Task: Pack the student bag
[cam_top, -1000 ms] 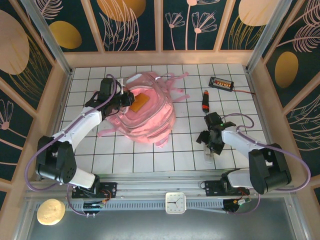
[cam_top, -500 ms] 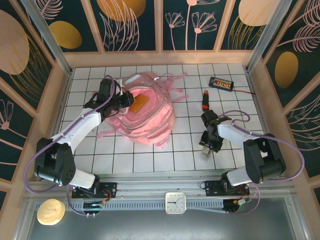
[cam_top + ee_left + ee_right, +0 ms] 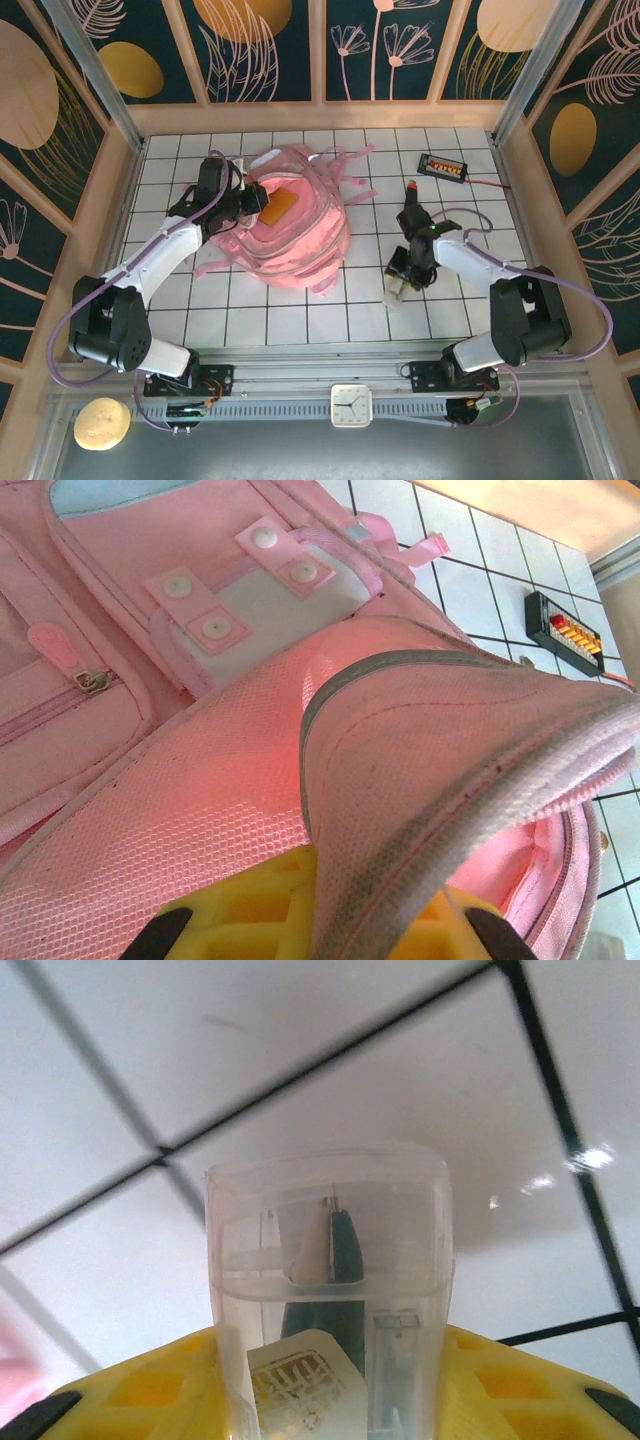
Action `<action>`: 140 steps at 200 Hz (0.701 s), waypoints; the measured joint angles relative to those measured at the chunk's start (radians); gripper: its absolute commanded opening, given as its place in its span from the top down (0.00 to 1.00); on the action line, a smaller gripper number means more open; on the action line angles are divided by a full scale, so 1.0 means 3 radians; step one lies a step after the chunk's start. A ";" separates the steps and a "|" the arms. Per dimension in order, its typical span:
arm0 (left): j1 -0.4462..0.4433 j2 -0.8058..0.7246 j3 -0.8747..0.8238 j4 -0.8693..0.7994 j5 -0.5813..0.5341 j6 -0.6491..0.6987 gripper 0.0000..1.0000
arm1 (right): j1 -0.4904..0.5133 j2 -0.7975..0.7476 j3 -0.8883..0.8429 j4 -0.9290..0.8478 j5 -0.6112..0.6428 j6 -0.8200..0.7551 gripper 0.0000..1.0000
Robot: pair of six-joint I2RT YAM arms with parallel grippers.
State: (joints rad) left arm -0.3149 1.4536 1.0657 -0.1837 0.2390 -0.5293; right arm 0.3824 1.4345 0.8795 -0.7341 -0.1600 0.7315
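Observation:
The student bag (image 3: 300, 245), a large pink backpack, lies at the table's middle left with an orange patch (image 3: 280, 205) showing at its top. My left gripper (image 3: 247, 203) is shut on the bag's grey-trimmed flap (image 3: 420, 780), which rises between the yellow pads (image 3: 240, 910). A small clear plastic case (image 3: 393, 291) holding drawing tools is clamped in my right gripper (image 3: 401, 277), to the right of the bag. The case (image 3: 330, 1260) sticks out forward from between the yellow pads (image 3: 150, 1400), just over the white tiles.
A black device with coloured buttons (image 3: 443, 166) and its wire lie at the back right. A dark pen-like object (image 3: 412, 189) pokes out behind my right arm. A white clock (image 3: 351, 405) sits on the near rail. Wooden walls (image 3: 130, 190) border the tiled table.
My right gripper has closed on the clear case and carried it left and a little farther back, toward the bag. The left arm and the bag's flap have stayed put.

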 measured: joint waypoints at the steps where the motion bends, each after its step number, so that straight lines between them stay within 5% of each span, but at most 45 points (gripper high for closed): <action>1: 0.0000 0.0000 0.0000 0.0000 0.0000 0.0000 1.00 | 0.0000 0.0000 0.0013 -0.0001 -0.0003 0.0000 0.56; 63: 0.0003 0.0000 0.0000 0.0004 0.0076 -0.0097 1.00 | 0.0034 0.0296 0.1382 0.0047 -0.0464 0.0282 0.56; 140: -0.0064 0.0000 0.0000 0.0053 0.0150 -0.0355 1.00 | 0.0431 0.1668 0.2944 0.0308 -0.0913 0.0552 0.56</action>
State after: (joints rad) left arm -0.3340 1.4536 1.0657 -0.1677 0.2840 -0.6357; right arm 0.5117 1.9350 1.7626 -0.6418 -0.4339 0.8970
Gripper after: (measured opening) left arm 0.104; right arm 0.441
